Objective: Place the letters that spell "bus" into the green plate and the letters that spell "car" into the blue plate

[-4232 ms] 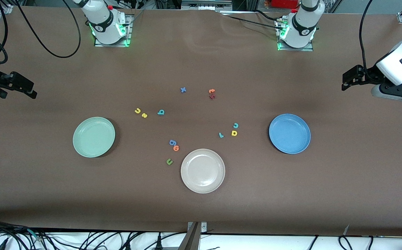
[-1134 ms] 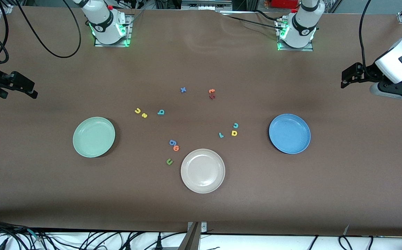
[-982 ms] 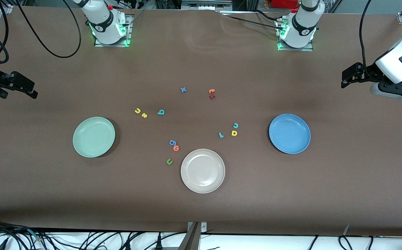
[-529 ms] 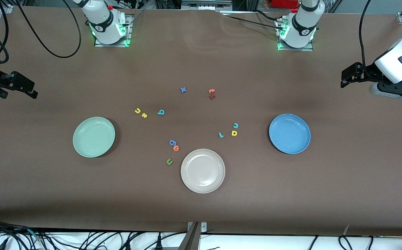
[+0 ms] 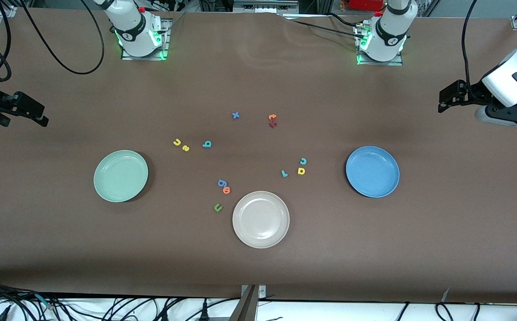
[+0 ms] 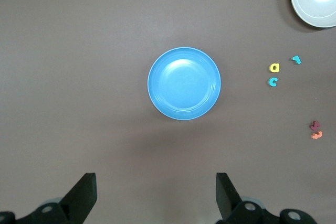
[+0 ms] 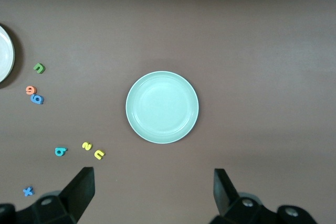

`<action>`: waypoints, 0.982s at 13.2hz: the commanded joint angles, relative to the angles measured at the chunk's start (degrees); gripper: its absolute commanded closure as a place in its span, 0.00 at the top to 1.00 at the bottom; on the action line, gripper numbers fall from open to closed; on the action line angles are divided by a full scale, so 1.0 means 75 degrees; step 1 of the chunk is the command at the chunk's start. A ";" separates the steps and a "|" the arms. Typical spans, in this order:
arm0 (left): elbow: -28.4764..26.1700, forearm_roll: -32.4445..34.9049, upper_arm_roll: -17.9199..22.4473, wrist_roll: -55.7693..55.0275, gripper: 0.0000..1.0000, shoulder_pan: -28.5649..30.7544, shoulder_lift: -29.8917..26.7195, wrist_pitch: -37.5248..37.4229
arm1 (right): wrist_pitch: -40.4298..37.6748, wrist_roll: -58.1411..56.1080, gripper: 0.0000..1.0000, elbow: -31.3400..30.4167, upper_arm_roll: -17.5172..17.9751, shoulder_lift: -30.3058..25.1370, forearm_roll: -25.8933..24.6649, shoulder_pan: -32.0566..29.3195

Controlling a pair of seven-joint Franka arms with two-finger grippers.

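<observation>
Round pale mint-green plate (image 5: 120,176), shallow rim, empty, toward the right arm's end. Round medium-blue plate (image 5: 372,171), same form, empty, toward the left arm's end. Tiny flat foam letters between them on the matte brown table (image 5: 258,276): yellow u (image 5: 177,142), yellow s (image 5: 186,148), teal b (image 5: 207,144); teal c (image 5: 303,161), yellow a (image 5: 301,171), teal r (image 5: 284,173). Left gripper (image 6: 155,195) and right gripper (image 7: 152,192) wait, fingers spread, over the table ends.

Green plate (image 5: 120,175), blue plate (image 5: 372,171) — both bare, letters scattered between.
</observation>
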 commanded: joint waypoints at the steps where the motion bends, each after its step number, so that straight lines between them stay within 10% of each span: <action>1: 0.0151 0.0188 -0.0001 0.0112 1.00 -0.0020 0.0023 -0.0148 | -0.0099 -0.0117 1.00 0.0210 -0.0024 0.0077 0.0093 0.0022; 13: 0.0151 0.0083 -0.0060 0.0066 1.00 -0.0569 0.0971 -0.0265 | -0.0110 -0.0117 1.00 0.0199 0.0000 0.0123 0.0105 0.0045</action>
